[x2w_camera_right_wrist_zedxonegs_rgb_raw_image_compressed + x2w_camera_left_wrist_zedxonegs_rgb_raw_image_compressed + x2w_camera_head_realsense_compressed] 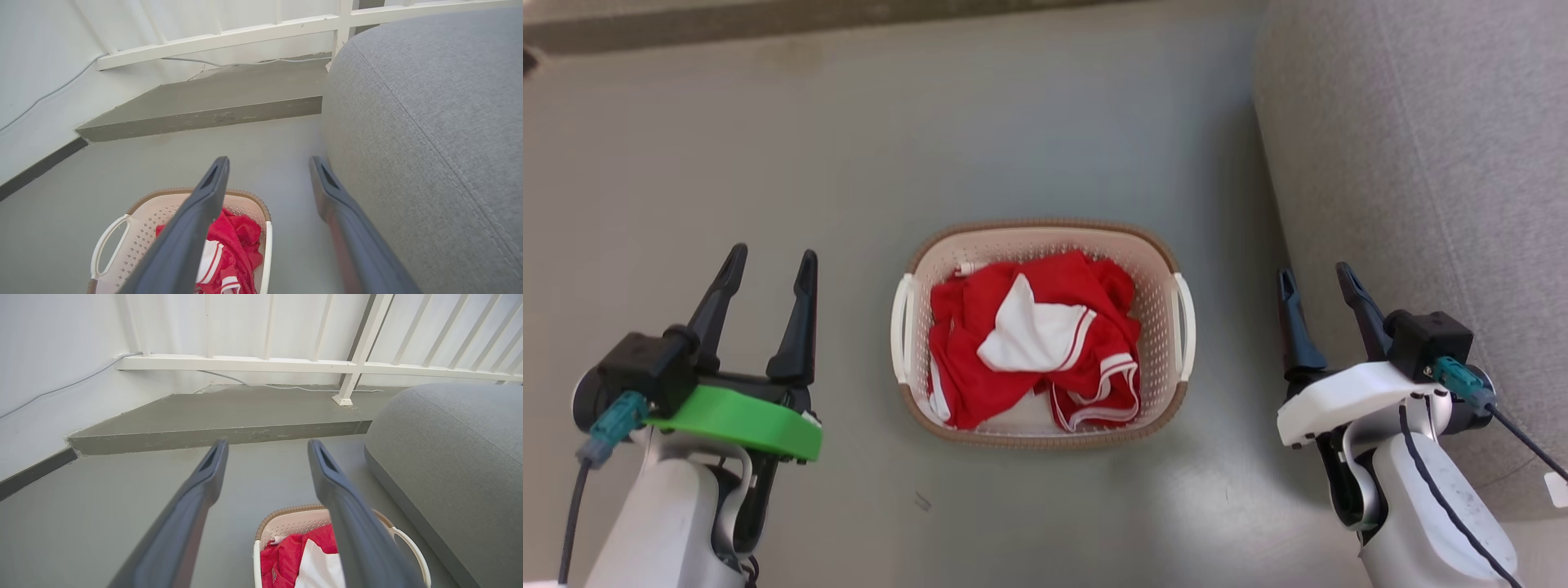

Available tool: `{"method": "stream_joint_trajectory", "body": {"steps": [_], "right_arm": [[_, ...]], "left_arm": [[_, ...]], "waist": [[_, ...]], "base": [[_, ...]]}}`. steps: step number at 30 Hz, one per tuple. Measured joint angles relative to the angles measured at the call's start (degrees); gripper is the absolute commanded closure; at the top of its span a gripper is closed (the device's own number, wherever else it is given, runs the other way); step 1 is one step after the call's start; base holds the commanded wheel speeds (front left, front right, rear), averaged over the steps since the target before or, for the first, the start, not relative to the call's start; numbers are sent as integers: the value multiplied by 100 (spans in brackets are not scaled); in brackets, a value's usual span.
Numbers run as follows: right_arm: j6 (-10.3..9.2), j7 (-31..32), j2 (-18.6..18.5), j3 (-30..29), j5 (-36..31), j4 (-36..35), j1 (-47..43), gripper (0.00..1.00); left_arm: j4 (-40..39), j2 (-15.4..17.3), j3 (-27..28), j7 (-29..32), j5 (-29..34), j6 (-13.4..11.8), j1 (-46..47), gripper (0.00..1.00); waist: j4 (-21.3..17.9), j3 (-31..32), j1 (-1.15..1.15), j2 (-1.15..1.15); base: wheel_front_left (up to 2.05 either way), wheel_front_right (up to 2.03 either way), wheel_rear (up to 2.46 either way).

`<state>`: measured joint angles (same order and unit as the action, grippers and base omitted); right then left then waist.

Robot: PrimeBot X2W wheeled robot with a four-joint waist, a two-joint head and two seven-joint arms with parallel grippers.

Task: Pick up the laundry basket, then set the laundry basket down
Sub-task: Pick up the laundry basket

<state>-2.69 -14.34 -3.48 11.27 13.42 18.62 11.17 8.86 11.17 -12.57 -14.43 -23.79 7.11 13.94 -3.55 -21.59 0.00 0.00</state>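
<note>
The laundry basket [1156, 298] stands on the grey floor in the middle of the head view, cream-white and perforated, with a brown rim and a white handle on each side. Red and white clothes lie inside it. My left gripper [772, 263] hangs open to the basket's left, well apart from it. On the other side my right gripper [1315, 278] is open too, a short way off the right handle. The basket [286, 524] sits low between the left wrist view's fingers, and the basket [139, 216] lies at the lower left of the right wrist view.
A large grey upholstered cushion or sofa [1421, 163] fills the right side, close to my right arm. A raised grey step [229, 416] and a white railing [286, 365] stand beyond the basket. A cable [61, 388] runs along the white wall.
</note>
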Motion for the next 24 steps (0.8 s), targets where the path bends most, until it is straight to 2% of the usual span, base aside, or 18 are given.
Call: {"method": "stream_joint_trajectory", "body": {"steps": [11, 19, 24], "right_arm": [[-97, 0, 23, -23, 174, 474, 604, 0], [-154, -1, 25, 25, 396, 835, 1083, 0], [-202, -1, 23, 145, 615, 985, 1334, 0]], "left_arm": [[706, 176, -405, 0, -645, 1, 556, 0], [958, 413, -735, 1, -866, 1, 1160, 0], [1106, 455, -893, 1, -987, 1, 1470, 0]], "waist": [[-2, -814, 0, 0], [-3, -1407, 0, 0], [-4, -1696, 0, 0]], "base": [[0, 0, 0], [0, 0, 0], [0, 0, 0]]}}
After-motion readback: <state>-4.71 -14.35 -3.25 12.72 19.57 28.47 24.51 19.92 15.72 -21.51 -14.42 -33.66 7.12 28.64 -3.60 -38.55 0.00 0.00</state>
